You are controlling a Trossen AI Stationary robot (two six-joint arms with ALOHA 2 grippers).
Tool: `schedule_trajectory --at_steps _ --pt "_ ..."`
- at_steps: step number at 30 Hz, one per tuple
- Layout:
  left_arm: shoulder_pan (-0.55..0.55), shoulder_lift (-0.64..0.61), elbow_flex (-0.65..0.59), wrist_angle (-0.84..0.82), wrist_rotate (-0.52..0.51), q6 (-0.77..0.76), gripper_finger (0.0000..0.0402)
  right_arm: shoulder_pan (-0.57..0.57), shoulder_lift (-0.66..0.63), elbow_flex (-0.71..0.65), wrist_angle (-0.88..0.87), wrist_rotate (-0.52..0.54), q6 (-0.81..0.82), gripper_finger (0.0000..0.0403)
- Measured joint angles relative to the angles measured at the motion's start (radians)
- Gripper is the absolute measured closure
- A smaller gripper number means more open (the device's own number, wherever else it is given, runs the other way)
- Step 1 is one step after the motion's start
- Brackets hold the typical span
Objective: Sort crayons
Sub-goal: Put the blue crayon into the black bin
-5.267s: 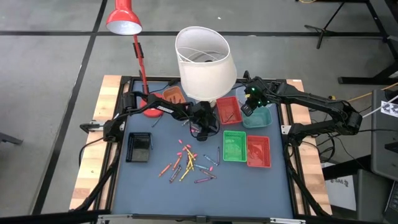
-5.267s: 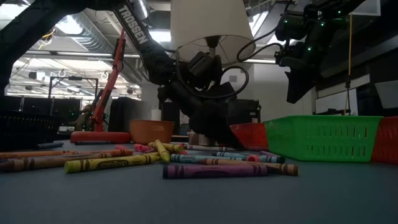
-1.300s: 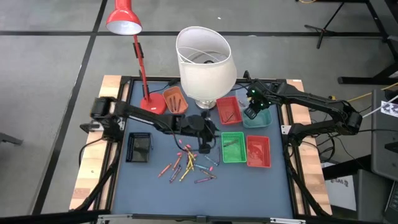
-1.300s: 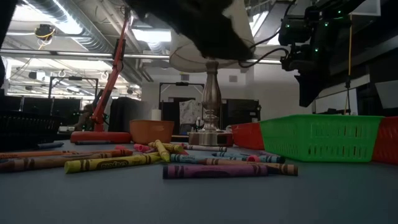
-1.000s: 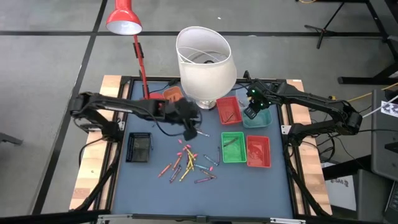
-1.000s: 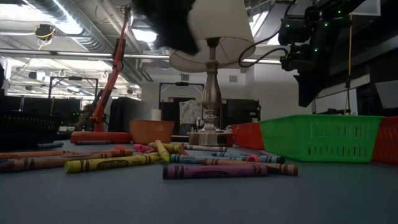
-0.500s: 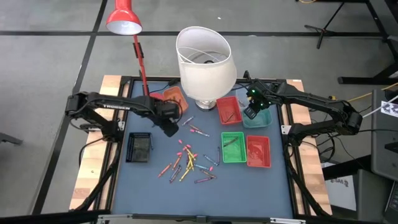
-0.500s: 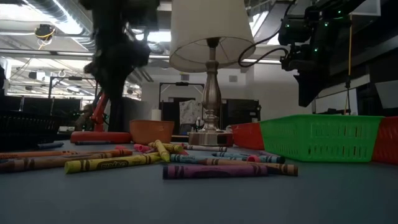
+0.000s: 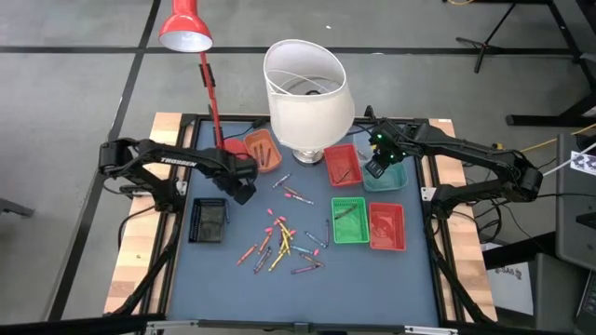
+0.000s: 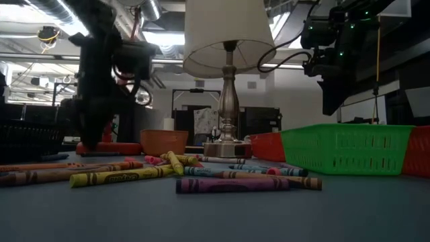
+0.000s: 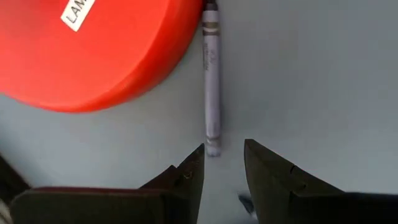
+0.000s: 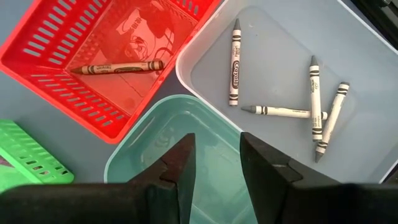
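"LAM", cut off, on white sticker on red lamp base (image 11: 81,50). "TROSSEN" in white on left arm (image 9: 182,161), barely legible. Wrapper print on crayons (image 10: 111,177) by near table edge, too small to read.

Floor: grey concrete floor (image 9: 74,112) crossed by dark seam lines. Work surface: blue-grey tabletop (image 9: 372,279) in a black metal frame, pale wooden side boards (image 9: 140,233) along both edges. On it, a red desk lamp with round red base (image 9: 183,28) and a white fabric-shaded table lamp on a metal stem (image 9: 305,88). Low view: exposed ceiling ducts and bright strip lights (image 10: 47,33), dark racks (image 10: 195,114) at the far wall. A black tripod stand (image 9: 498,33) stands on the floor beyond the table.
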Motion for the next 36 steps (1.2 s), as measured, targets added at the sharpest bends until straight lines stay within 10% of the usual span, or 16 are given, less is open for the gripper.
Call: schedule_trajectory --at_steps 36 --pt "0.086 -0.001 -0.008 0.109 0.045 0.112 0.0399 0.0 0.0 0.0 -0.032 -0.058 0.002 0.0279"
